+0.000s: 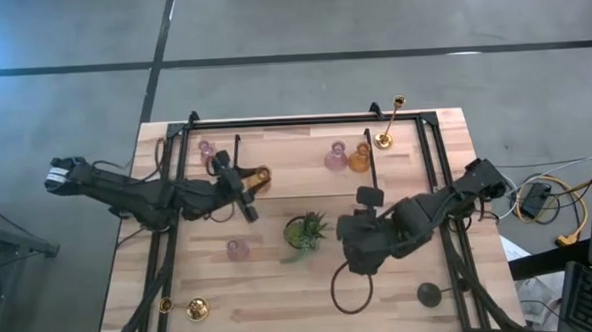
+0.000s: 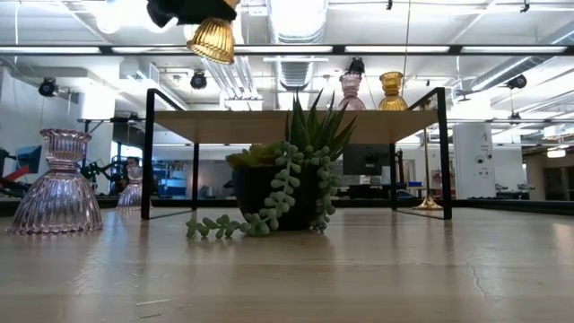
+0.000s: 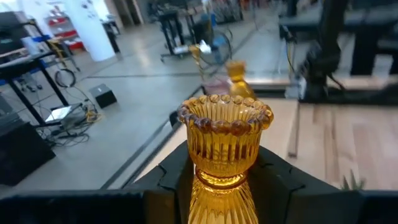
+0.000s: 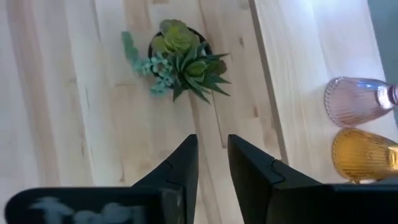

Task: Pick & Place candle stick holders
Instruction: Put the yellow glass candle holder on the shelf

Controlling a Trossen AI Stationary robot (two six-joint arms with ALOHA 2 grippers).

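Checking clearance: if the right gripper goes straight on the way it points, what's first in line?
Likely the plant: it sits just beyond the right gripper, whose fingers stand slightly apart and empty. Depth is unclear; it may meet bare table first.

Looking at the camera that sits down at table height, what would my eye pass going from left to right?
Big pink glass holder on the table → amber holder carried up high by the left gripper → green plant in its dark pot → pink holder on the shelf → amber holder beside it → gold candlestick far behind.

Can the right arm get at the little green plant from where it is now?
Probably yes: the right tool hangs just beside the plant, fingers parted, with bare table between them and nothing blocking.
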